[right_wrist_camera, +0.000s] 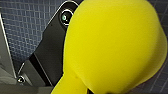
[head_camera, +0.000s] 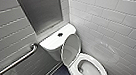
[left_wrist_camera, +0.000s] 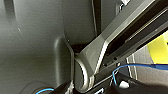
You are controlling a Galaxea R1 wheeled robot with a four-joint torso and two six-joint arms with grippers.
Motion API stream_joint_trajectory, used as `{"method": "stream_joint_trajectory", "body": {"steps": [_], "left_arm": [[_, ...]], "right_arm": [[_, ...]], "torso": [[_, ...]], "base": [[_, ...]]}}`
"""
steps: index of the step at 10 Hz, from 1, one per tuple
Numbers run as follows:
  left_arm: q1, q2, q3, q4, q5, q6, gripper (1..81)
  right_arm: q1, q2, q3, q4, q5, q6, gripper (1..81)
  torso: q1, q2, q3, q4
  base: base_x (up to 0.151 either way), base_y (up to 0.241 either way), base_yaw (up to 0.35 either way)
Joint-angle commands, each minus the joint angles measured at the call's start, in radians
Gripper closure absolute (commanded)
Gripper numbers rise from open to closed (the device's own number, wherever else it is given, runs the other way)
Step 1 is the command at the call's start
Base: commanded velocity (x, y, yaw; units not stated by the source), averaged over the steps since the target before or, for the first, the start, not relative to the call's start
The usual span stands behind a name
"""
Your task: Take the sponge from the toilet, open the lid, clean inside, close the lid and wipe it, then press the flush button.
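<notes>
lid is already up, leaning back against the front of the tank; it rests there past vertical, so it should stay up unheld; that leaves the bowl in front of the tank fully exposed, seat ring down around it; flush button sits centre of the tank top, uncovered, nothing on it; the sponge is off the toilet: right wrist view has it hard up against the camera with dark floor tiles behind and nothing under it, so my read is the right tool is clamped on it, gripped at the narrow end with the fat lobe sticking out as the scrubbing face; can't place it relative to the tank from these views; a yellow sliver at the edge of the left wrist view is probably the same sponge; left tool: can't tell wide or narrow; grab bar runs along the wall beside the tank, on the robot's left side; judgement: pick and lid-open done, inside clean is the step in hand; tiled wall close on the tank's other side leaves little swing room.
</notes>
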Motion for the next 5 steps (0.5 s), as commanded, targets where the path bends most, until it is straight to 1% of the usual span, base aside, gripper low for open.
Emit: {"method": "stream_joint_trajectory", "body": {"steps": [1,2,3,4,5], "left_arm": [[0.007,0.032,-0.070,0.001,0.024,-0.009,1.0],[0.010,0.038,-0.086,0.001,0.024,-0.009,1.0],[0.013,0.051,-0.116,0.001,0.024,-0.009,1.0],[0.018,0.066,-0.150,0.000,0.026,-0.016,1.0],[0.018,0.092,-0.216,-0.002,0.020,-0.038,1.0]], "right_arm": [[-0.030,0.025,-0.080,-0.078,-0.022,-0.002,81.1],[-0.029,0.031,-0.086,-0.079,-0.022,-0.002,81.1],[-0.030,0.041,-0.094,-0.085,-0.022,-0.002,81.1],[-0.030,0.053,-0.109,-0.096,-0.023,-0.002,81.1],[-0.041,0.073,-0.132,-0.104,-0.023,-0.002,81.1]], "torso": [[-0.063,0.097,0.095,0.000],[-0.080,0.124,0.117,0.000],[-0.038,0.059,0.055,0.000],[-0.060,0.093,0.085,0.000],[-0.076,0.114,0.100,0.000]], "base": [[0.000,0.000,0.000],[0.000,0.000,0.000],[0.000,0.000,0.000],[0.000,0.000,0.000],[0.000,0.000,0.000]]}}
